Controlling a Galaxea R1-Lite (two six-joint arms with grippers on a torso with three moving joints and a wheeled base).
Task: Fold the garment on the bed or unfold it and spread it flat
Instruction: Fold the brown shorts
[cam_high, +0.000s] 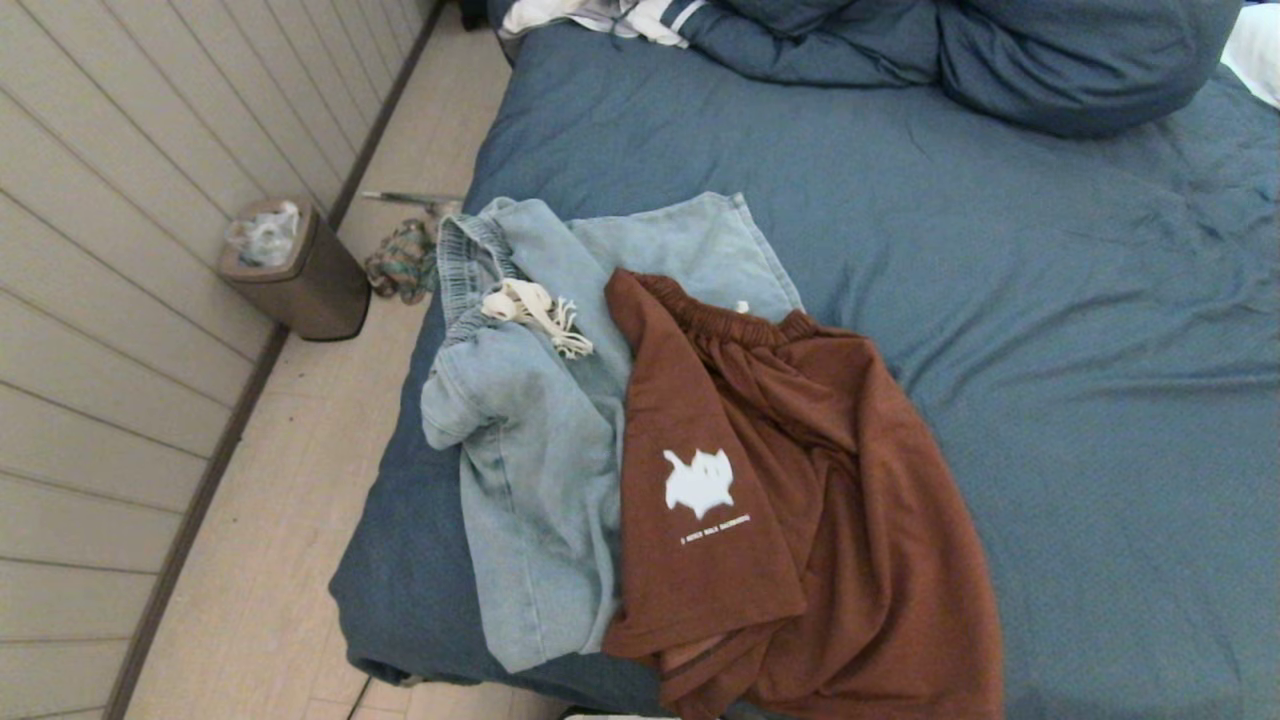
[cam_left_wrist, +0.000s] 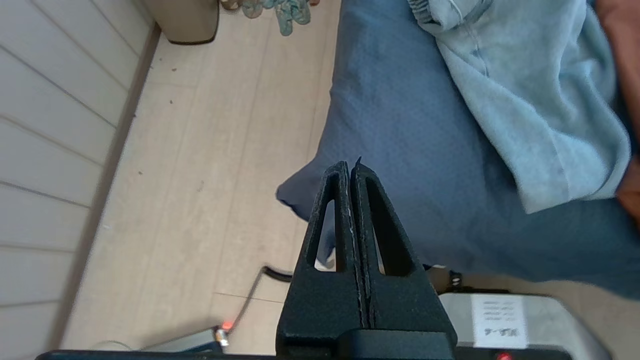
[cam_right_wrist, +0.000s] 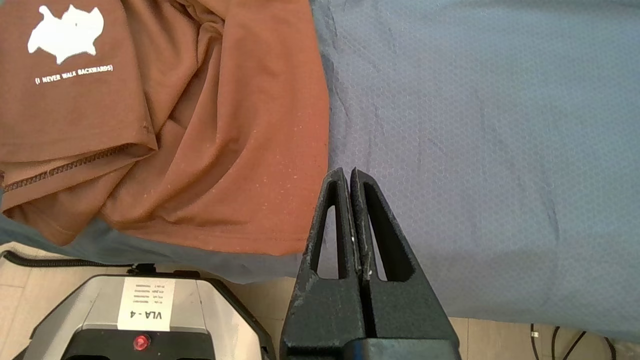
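A crumpled rust-brown garment (cam_high: 800, 480) with a white cat print lies at the near edge of the bed (cam_high: 1050, 350), partly over light-blue denim shorts (cam_high: 530, 420) with a white drawstring. Both show in the head view; neither arm does. My left gripper (cam_left_wrist: 350, 167) is shut and empty, hanging over the bed's near left corner, apart from the denim (cam_left_wrist: 525, 100). My right gripper (cam_right_wrist: 348, 174) is shut and empty above the slate-blue cover (cam_right_wrist: 475, 125), just beside the brown garment's (cam_right_wrist: 200, 125) edge.
A bunched blue duvet (cam_high: 1000, 50) and white cloth (cam_high: 590, 18) lie at the bed's far end. A brown bin (cam_high: 295, 270) and a patterned cloth (cam_high: 405, 262) sit on the floor by the panelled wall. The robot's base (cam_right_wrist: 145, 315) stands below the bed edge.
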